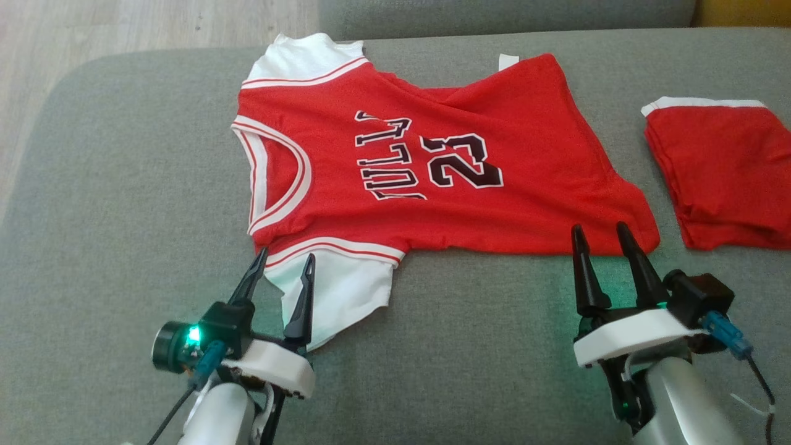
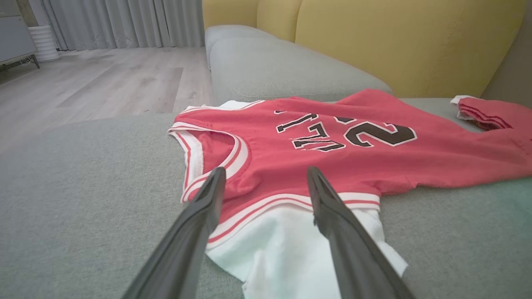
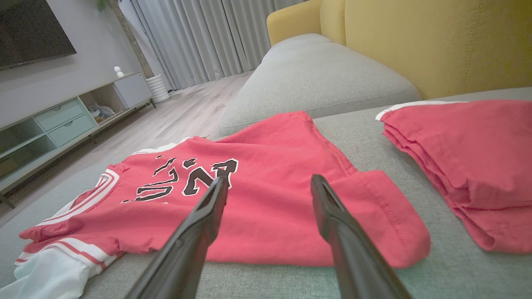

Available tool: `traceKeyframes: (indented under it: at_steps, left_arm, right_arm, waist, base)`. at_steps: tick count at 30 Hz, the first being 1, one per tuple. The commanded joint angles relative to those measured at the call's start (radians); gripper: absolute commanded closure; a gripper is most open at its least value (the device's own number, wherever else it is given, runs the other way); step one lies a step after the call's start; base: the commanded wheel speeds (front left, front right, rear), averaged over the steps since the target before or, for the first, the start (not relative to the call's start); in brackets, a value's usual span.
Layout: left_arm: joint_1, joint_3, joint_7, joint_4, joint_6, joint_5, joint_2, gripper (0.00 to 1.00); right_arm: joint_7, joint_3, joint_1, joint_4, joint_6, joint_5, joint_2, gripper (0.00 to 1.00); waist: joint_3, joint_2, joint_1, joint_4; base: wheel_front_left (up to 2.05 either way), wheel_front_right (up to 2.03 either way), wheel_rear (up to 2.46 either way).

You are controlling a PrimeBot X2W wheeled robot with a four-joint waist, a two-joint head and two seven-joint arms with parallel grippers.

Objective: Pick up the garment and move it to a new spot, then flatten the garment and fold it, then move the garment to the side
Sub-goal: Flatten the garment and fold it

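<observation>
While the left gripper and right gripper gape wide, empty, the soft red-and-white jersey lies flat on a grey woven sofa cushion.

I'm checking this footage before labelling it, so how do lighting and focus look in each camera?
Head view: soft, even light; the jersey is sharp and deep red; a green glow tints the sofa beside the right gripper. Left wrist view: the fingers blur up close and the jersey looks paler, pinkish. Right wrist view: fingers soft too, faint green tint on the sofa at lower right.
</observation>
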Motion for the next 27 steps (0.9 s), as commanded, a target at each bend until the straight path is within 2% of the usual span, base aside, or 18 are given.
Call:
traceKeyframes:
  at_steps: [1,7,11,22,27]
  left_arm:
    - [-0.042,0.021,0.001,-0.019,0.005,0.008,0.016,0.00]
    - [-0.065,0.017,0.067,0.056,0.040,0.028,0.034,0.00]
    - [-0.078,0.032,0.073,0.093,0.070,0.024,0.038,0.00]
    - [-0.197,0.081,0.095,0.201,0.078,-0.017,0.072,0.00]
    - [-0.265,0.087,0.138,0.298,0.051,-0.033,0.099,0.00]
  right_arm:
    - [-0.013,0.028,-0.014,-0.033,-0.001,0.001,-0.002,0.00]
    - [-0.014,0.034,-0.021,-0.032,-0.001,0.005,-0.002,0.00]
    - [-0.014,0.037,-0.024,-0.033,-0.001,0.010,-0.002,0.00]
    - [-0.014,0.046,-0.038,-0.043,-0.001,0.006,-0.002,0.00]
    - [-0.014,0.050,-0.048,-0.051,-0.001,0.005,-0.002,0.00]
  waist:
    - [0.004,0.0000,-0.0001,-0.003]
    - [0.018,0.0000,-0.0001,-0.014]
    - [0.025,0.0000,-0.0001,-0.020]
    - [0.065,0.0000,-0.0001,-0.037]
    - [0.094,0.0000,-0.0001,-0.054]
  base:
    - [0.00,0.00,0.00]
    - [0.00,0.00,0.00]
    - [0.00,0.00,0.00]
    - [0.00,0.00,0.00]
    - [0.00,0.00,0.00]
